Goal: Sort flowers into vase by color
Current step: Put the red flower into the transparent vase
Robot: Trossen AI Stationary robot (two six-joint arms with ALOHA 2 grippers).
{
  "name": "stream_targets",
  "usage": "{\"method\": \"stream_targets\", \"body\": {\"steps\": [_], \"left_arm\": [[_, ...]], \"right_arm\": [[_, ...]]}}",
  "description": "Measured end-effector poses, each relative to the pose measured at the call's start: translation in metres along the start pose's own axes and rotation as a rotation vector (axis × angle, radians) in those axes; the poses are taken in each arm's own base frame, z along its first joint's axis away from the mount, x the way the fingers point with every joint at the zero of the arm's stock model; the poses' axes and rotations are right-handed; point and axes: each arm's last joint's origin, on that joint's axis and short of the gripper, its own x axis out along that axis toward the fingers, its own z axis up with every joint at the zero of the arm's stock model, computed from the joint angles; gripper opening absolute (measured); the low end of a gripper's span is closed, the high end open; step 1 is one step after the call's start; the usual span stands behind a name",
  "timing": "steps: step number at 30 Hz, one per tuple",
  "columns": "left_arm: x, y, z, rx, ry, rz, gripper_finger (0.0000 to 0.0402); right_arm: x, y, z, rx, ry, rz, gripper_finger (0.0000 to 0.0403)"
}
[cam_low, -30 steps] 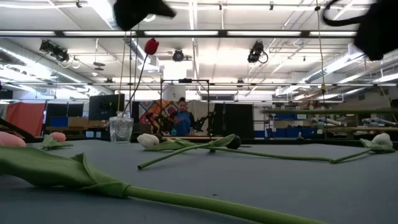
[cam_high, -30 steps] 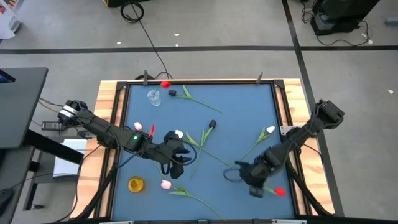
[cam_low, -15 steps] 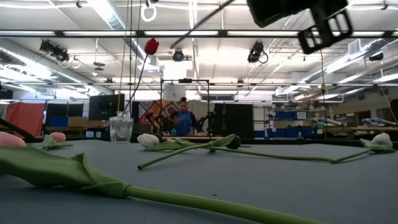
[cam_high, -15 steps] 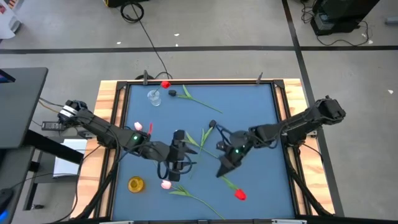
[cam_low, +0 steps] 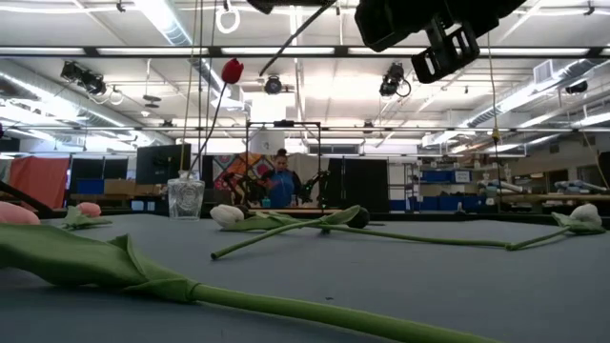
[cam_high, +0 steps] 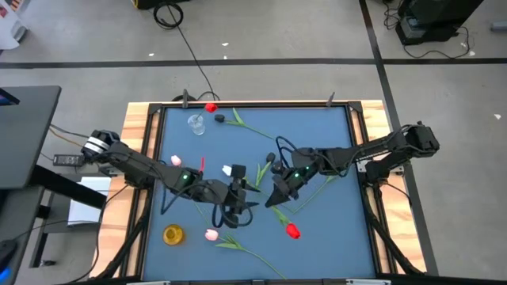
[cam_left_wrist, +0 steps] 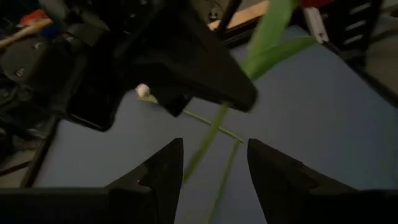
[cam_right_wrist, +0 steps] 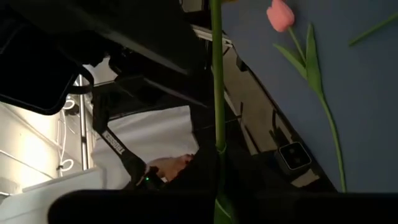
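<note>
Facing claws crowding mid-table (cam_high: 333,127)

Blue table (cam_high: 333,229) with scattered tulips (cam_high: 252,129), clear glass vase (cam_high: 196,123), gold vase (cam_high: 173,234)

No text, label, brand, number or sign can be read in any of the views. Nothing legible stands on the blue table top (cam_high: 317,134), on the dark arms, or in the room beyond the table.
</note>
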Motion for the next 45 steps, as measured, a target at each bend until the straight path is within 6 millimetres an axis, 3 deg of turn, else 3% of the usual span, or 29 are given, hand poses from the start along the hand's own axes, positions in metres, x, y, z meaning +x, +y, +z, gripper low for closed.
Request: {"method": "stream_targets", "body": {"steps": [7, 14, 20, 27, 30, 33, 38, 45], "left_arm": [[0.010, 0.007, -0.006, 0.027, 0.020, 0.021, 0.0145], [0.010, 0.009, -0.007, 0.021, 0.032, 0.014, 0.0016], [0.009, 0.012, -0.010, -0.061, 0.066, 0.019, 0.0006], [0.001, 0.016, -0.007, -0.223, 0.065, -0.012, 0.0003], [0.004, 0.007, -0.016, -0.244, 0.121, -0.089, 0.0003], [0.001, 0.014, -0.006, -0.341, 0.049, -0.065, 0.0003], [0.000, 0.022, 0.001, -0.475, -0.026, -0.047, 0.0003], [-0.017, 0.049, 0.019, -0.598, -0.196, 0.014, 0.0003]], "right_arm": [[-0.002, 0.001, 0.003, 0.011, -0.005, 0.007, 0.0027], [-0.003, 0.003, 0.004, -0.161, -0.041, 0.018, 0.0061], [-0.018, 0.013, 0.004, -0.370, -0.104, 0.039, 0.0141], [-0.065, 0.044, 0.000, -0.731, -0.423, 0.065, 0.0206], [-0.089, 0.063, -0.007, -0.937, -0.677, 0.049, 0.0211], [-0.102, 0.069, -0.015, -1.062, -0.812, -0.018, 0.0210], [-0.122, 0.077, -0.025, -1.104, -0.949, -0.063, 0.0210], [-0.133, 0.075, -0.032, -1.063, -1.066, -0.165, 0.0204]]}}
